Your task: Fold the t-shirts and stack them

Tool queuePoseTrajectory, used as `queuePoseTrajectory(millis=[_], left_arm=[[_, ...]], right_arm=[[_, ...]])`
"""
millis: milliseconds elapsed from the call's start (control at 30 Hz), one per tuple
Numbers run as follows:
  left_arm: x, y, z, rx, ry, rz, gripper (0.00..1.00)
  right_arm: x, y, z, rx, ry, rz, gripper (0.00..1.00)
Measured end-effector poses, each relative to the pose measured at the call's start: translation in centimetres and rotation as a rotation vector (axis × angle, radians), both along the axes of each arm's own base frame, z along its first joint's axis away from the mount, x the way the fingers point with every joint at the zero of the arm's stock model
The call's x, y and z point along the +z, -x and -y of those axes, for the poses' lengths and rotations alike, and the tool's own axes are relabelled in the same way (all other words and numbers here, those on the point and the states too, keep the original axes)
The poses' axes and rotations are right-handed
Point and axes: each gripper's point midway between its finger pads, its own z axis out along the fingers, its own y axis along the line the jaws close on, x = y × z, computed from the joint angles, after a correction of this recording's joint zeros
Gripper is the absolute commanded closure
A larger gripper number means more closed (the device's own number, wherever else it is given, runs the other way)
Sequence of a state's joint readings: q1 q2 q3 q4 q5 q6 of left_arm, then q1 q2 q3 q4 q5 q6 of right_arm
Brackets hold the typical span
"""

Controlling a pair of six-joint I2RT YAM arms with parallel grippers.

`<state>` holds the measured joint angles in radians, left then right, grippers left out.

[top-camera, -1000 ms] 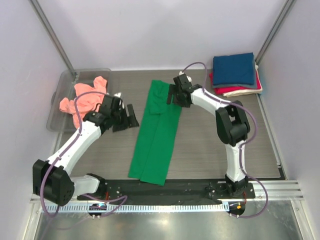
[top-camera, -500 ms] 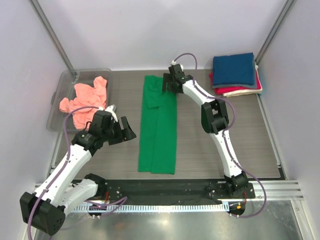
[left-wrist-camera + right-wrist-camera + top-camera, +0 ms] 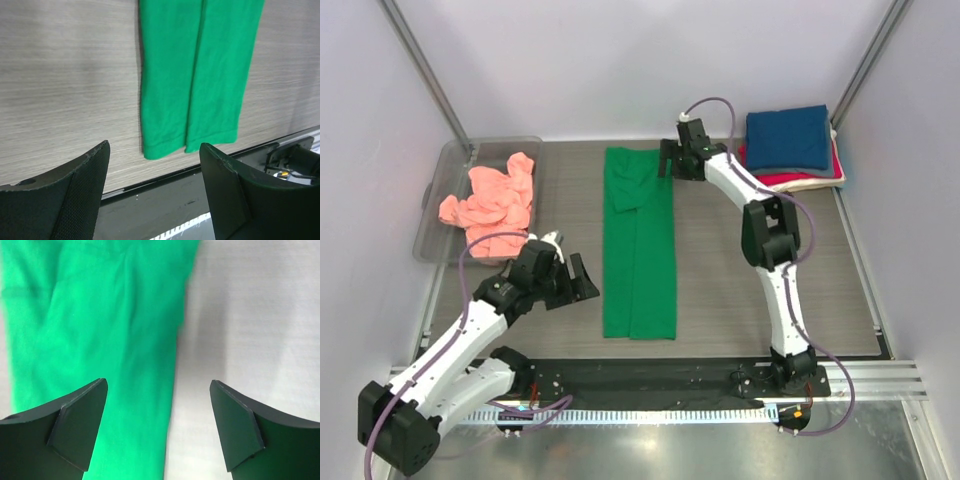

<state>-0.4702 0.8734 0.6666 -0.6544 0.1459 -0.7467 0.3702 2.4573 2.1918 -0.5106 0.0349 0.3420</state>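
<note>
- Left gripper point(image 3: 582, 282): near-left part of the worktop point(image 3: 740, 300), just beside the near end of the green strip. Fingers spread apart, nothing between them.
- Green t-shirt point(image 3: 638, 250): centre of the worktop, lying flat as one long narrow strip from close to the near edge to close to the far edge. The sides are folded in and meet along a lengthwise seam. The hem end is near; the far end is rumpled.
  - Handling, as judged: light, limp cotton with no stiffness. It will sag and unfold if lifted at one point, and it likely slides easily on the smooth top.
  - Hold, as judged: pinch through all layers at the two corners of one end, one gripper per corner, and carry that end over the other.
- Right gripper point(image 3: 665, 165): far-centre, over the right border of the strip's far end. Fingers wide apart, holding nothing.
- Salmon-pink t-shirt point(image 3: 490, 195): crumpled in the clear bin point(image 3: 432, 215) at the far-left corner, unfolded.
- Folded stack, far-right corner: navy t-shirt point(image 3: 787, 137) on top, red t-shirt point(image 3: 775, 182) below, cream-white t-shirt point(image 3: 817, 184) showing at the edge.
</note>
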Motion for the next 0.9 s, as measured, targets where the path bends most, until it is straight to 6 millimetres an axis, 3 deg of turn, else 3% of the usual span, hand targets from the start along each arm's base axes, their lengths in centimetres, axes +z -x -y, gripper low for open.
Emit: queuePoseTrajectory(millis=[133,233,300,367,467,533,567,600,667,767,900], left_arm=[[-2.9,1.7,0.3,0.01,0.005,-0.053,0.29],[-5.3,3.3,0.2,0.025,0.003,-0.112,0.3],[-6.3,3.9,0.3,0.029,0.007,-0.131,0.3],[-7.0,4.5,0.4,0.032,0.015,-0.144,0.31],[-7.4,4.8,0.8,0.033,0.031,-0.146,0.31],[-7.7,4.9,0.9,0.039,0.041,-0.148,0.32],[-7.9,5.0,0.9,0.041,0.045,-0.149,0.32],[-8.1,5.1,1.0,0.042,0.049,-0.15,0.32],[-8.4,5.2,1.0,0.048,0.052,-0.155,0.32],[-8.6,5.3,1.2,0.051,0.064,-0.151,0.33],[-8.6,5.3,1.5,0.055,0.078,-0.144,0.33]], right_arm=[[5.2,6.3,1.5,0.015,-0.043,-0.012,0.17],[8.4,13.4,2.2,0.043,-0.11,-0.022,0.19],[8.6,19.0,2.0,0.073,-0.14,-0.048,0.2],[7.0,24.4,0.8,0.122,-0.166,-0.084,0.21],[1.6,33.6,-0.5,0.201,-0.157,-0.235,0.23],[-1.9,38.7,0.0,0.22,-0.134,-0.341,0.25],[-3.0,41.8,0.1,0.257,-0.128,-0.382,0.26],[-3.9,43.6,0.5,0.257,-0.124,-0.411,0.27],[-4.0,44.7,0.8,0.244,-0.155,-0.407,0.3],[-3.4,44.9,0.4,0.219,-0.218,-0.375,0.3],[-3.5,44.9,-0.1,0.202,-0.248,-0.368,0.41]])
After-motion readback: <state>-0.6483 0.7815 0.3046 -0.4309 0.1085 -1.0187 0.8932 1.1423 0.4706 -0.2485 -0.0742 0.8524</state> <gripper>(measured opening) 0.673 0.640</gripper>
